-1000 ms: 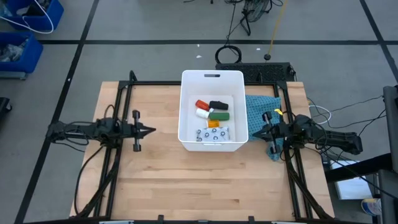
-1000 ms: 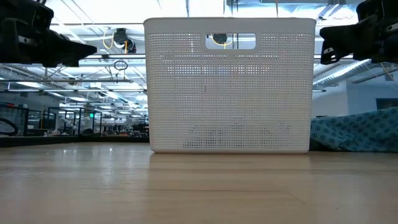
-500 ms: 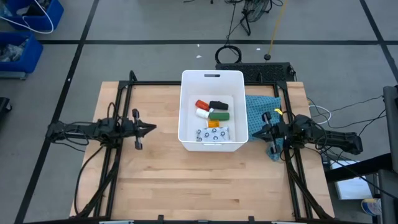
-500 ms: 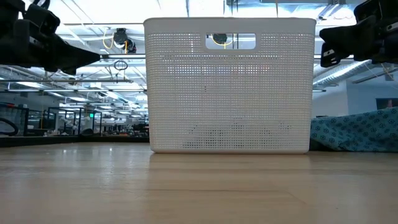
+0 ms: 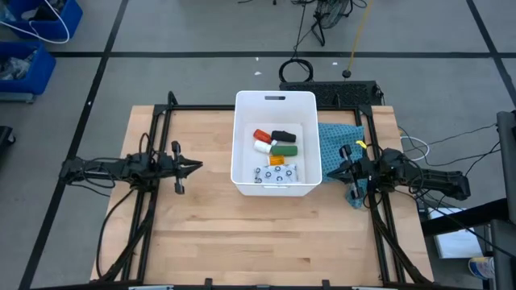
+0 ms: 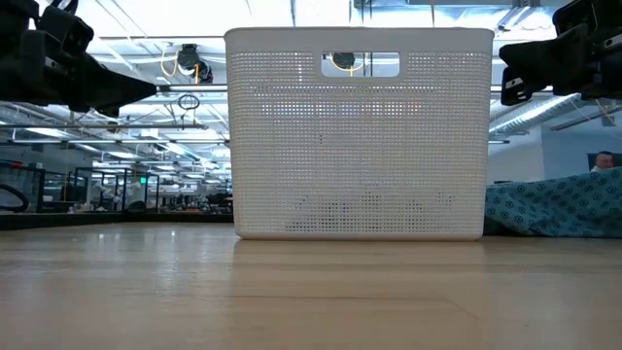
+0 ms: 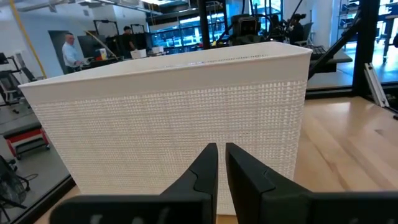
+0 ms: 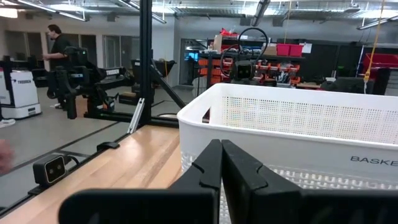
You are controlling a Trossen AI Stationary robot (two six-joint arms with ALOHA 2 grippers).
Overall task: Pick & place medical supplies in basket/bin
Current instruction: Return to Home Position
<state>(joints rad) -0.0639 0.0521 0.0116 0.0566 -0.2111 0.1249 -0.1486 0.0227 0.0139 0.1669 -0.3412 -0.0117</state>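
The white tub (image 5: 274, 103) stands at the table's middle, its perforated wall (image 6: 358, 136) facing the low view. Inside it lie the red white-capped bottle (image 5: 260, 135), black oblong piece (image 5: 282, 135), white cylinder (image 5: 263, 147), green-white box (image 5: 283, 150), orange bottle (image 5: 277, 160) and patterned packet (image 5: 274, 173). My left gripper (image 5: 198, 167) hovers left of the tub, shut and empty, pointing at its wall (image 7: 168, 118). My right gripper (image 5: 329, 171) hovers right of the tub, shut and empty, level with the rim (image 8: 280, 124).
A teal-blue cloth (image 5: 343, 149) lies on the table under the right arm, right of the tub. Bare wood (image 5: 266, 234) stretches along the near side. Blue bins (image 5: 32, 40) stand on the floor beyond the far left corner. People show in the room behind.
My left gripper has shifted slightly toward the tub, then kept still. The tub and its contents have not moved.
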